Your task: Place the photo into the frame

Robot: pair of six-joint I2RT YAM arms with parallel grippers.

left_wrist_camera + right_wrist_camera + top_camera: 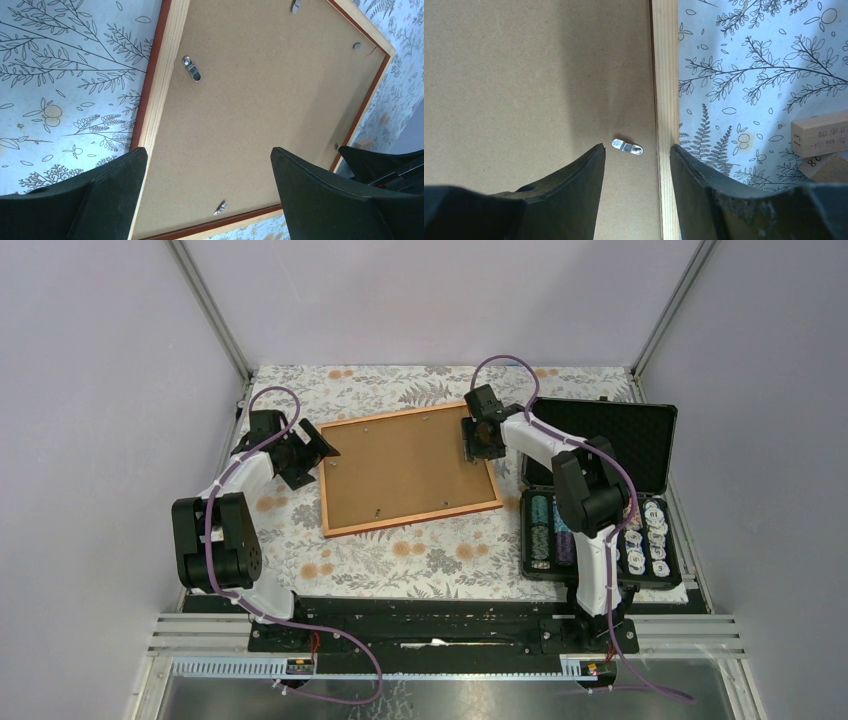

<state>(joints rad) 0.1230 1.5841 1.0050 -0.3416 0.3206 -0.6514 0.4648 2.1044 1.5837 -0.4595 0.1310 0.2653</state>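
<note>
Top external shows my left end effector point(208, 150) spread wide over the face-down frame point(410, 520) on the table point(420, 560), backing board point(405, 465) fitted, photo unseen and perhaps inside, while my right end effector point(638, 150), half-parted and empty, straddles a clip point(627, 146).

Floral-clothed table point(420, 562) bears frame point(412, 519) and chip case point(645, 445).

Left pincer point(312, 460) and right pincer point(473, 450): matte black, wedge-shaped fingers point(569, 195), faintly grainy. Behind them, your left arm point(215, 540) and right arm point(585, 490) show white link shells and chunky black joint housings. A purple cable point(500, 360) loops back from each pincer to the base.
</note>
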